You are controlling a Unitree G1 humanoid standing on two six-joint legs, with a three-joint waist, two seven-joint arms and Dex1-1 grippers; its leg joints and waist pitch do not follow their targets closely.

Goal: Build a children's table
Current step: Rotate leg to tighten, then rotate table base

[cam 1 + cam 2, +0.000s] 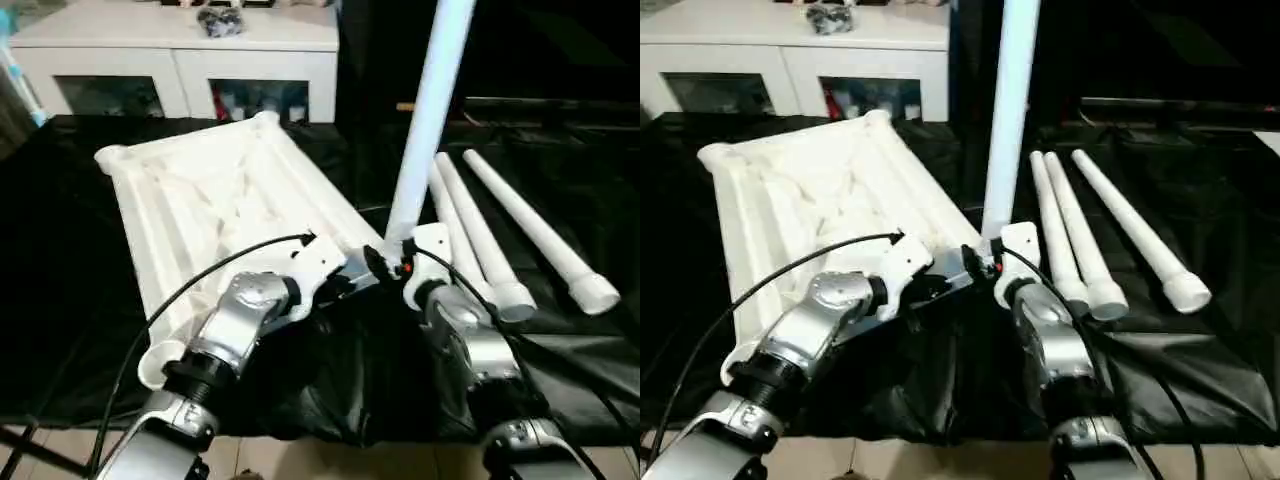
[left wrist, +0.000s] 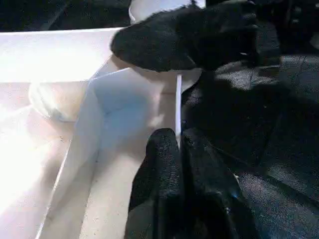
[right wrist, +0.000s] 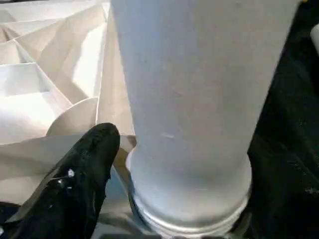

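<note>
Children's table top (image 1: 215,195) lies underside-up on the black cloth (image 1: 1180,370), one leg (image 1: 425,125) standing in its near corner socket and three spare legs (image 1: 1085,225) lying beside it. The left gripper (image 2: 180,144) is clenched on the top's rim. The right gripper (image 3: 92,164) (one finger beside the leg's base) stands spread, holding nothing, so a half-seated leg could tilt and topple.

Tabletop (image 1: 215,195) left, three legs (image 1: 500,235) right
</note>
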